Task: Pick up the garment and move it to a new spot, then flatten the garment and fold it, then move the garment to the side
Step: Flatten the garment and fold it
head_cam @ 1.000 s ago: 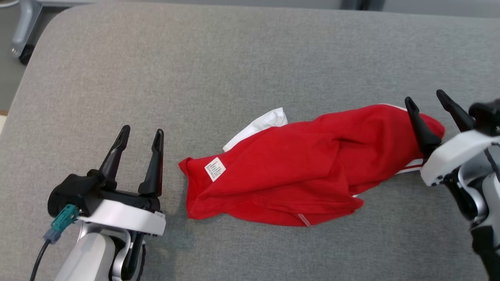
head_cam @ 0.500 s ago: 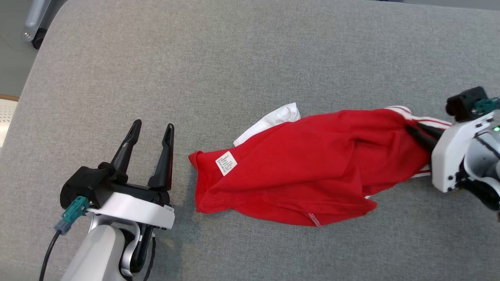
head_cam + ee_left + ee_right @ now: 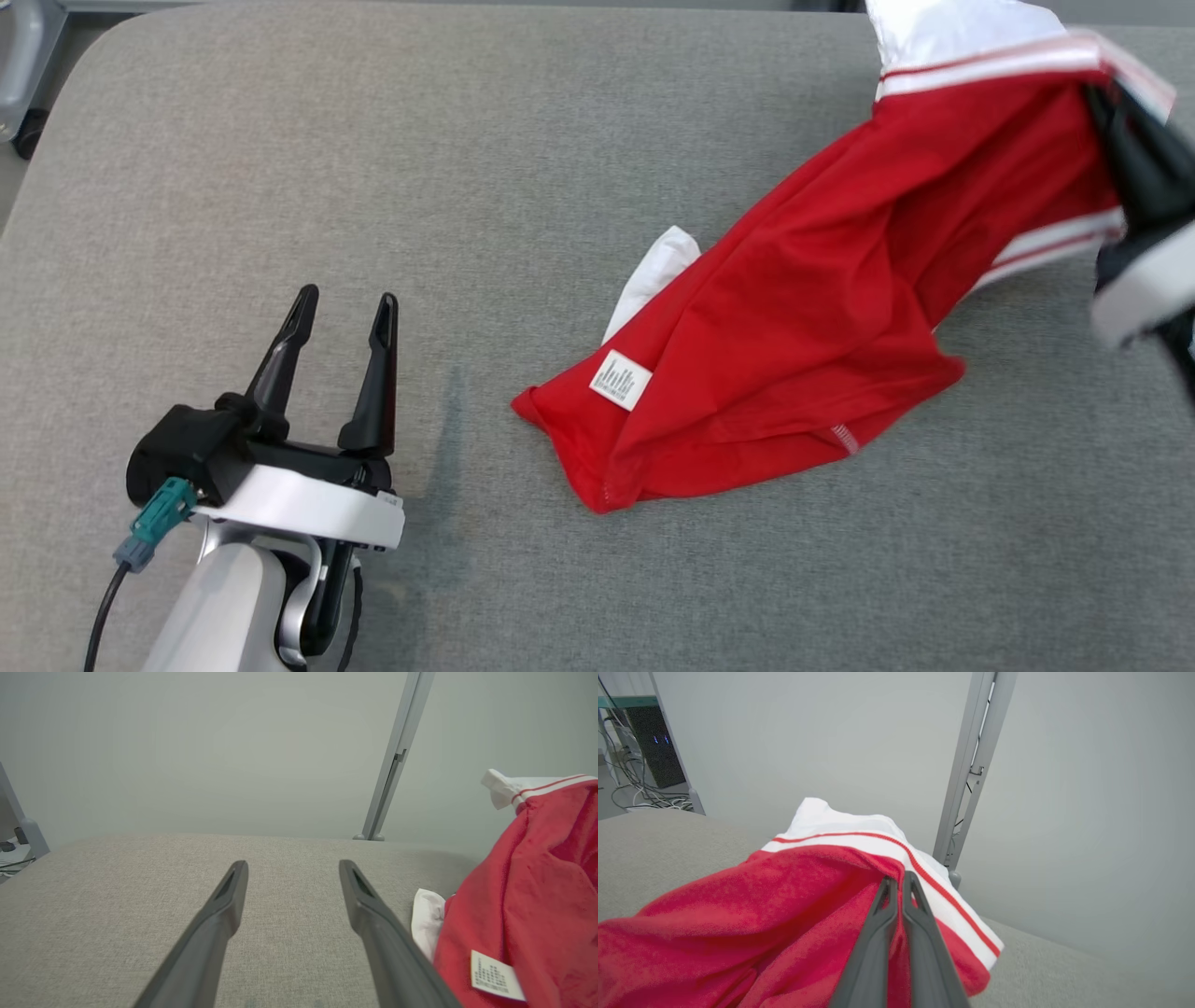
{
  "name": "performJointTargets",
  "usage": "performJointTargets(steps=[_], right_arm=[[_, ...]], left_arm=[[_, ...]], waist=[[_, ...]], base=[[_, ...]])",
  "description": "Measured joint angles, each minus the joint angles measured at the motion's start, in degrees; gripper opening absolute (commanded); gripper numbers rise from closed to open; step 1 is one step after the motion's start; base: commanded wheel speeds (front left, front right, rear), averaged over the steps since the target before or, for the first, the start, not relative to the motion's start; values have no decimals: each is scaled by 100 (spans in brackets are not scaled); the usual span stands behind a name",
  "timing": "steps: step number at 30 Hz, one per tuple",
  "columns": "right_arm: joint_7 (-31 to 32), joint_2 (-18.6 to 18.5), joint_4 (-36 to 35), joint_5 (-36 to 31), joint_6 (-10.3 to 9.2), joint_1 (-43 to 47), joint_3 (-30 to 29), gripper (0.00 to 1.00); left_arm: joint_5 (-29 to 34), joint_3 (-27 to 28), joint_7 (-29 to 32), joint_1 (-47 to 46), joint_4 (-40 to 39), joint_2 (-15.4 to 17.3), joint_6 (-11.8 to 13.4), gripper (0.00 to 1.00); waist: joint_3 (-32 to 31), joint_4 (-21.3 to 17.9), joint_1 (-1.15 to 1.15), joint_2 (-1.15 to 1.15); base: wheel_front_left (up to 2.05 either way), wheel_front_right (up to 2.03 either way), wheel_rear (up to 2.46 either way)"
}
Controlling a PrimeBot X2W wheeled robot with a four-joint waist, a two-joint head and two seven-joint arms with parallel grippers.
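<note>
Lab: alu frame post (image 3: pixel 966 774), cable tangle (image 3: pixel 642 797), dark box (image 3: pixel 656 751) w/ LEDs.

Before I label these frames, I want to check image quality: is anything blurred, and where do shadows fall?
Head view: right gripper is blurred; garment sharp; left gripper throws a soft shadow rightward on the grey surface. Right wrist view: garment nearest the lens looks soft and grainy. Left wrist view: evenly lit, no glare.

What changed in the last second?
The right tool closed on the striped end of the garment and lifted it, dragging the garment away from the left tool. Its labelled end still lies on the grey surface. The left tool stayed open and empty, in place.
</note>
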Motion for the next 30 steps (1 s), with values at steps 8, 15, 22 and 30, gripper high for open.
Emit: performJointTargets(steps=[8, 15, 22, 30], right_arm=[[-324, 1157, -335, -556, -1, 2711, -1298, 0], [-635, 2091, 102, -549, 0, 3543, -1675, 0], [-848, 2350, 392, -505, 18, 3474, -1701, 100], [-903, 2476, -441, -1085, -1, 3486, -2268, 100]], left_arm=[[58, 81, 0, 114, -23, -16, -33, 100], [58, 162, 0, 216, -36, 35, -46, 100], [56, 180, 30, 413, -126, 94, 49, 100], [49, 238, 27, 712, -268, 121, 207, 100]], waist=[[-57, -221, 0, 0], [-99, -381, 0, 0], [-258, -459, 0, 0], [-548, -506, 0, 0]], base=[[0, 0, 0], [0, 0, 0], [0, 0, 0], [0, 0, 0]])
